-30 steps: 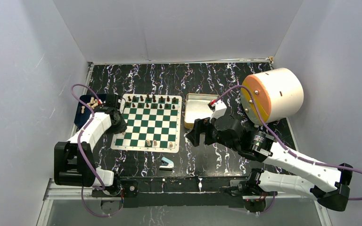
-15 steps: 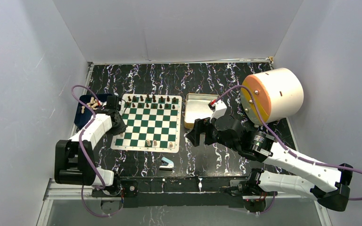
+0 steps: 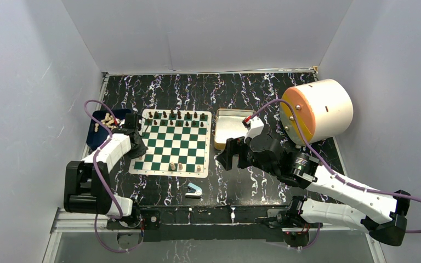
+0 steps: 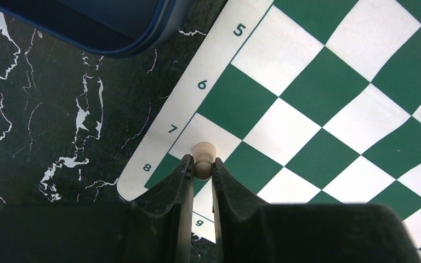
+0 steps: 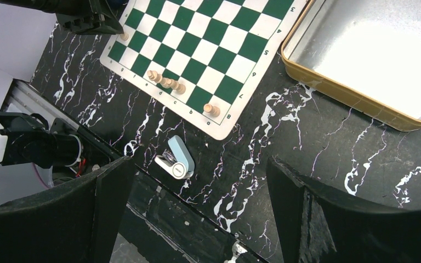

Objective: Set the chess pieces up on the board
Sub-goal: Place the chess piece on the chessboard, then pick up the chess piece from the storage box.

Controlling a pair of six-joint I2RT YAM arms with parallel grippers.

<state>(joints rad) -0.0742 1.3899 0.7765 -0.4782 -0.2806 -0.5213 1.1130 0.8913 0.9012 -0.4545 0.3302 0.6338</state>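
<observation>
Sitting on blk white-veined tabletop (image 3: 252,93): board (image 3: 174,143), w/ pale walls (image 3: 208,33) round.

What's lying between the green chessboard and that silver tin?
Nothing; a bare strip of black marbled tabletop separates board and tin, seen in top and right wrist views.

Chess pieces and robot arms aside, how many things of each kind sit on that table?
board: 1
tin: 1
tray: 1
stapler: 1
cylinder: 1
total: 5
</observation>
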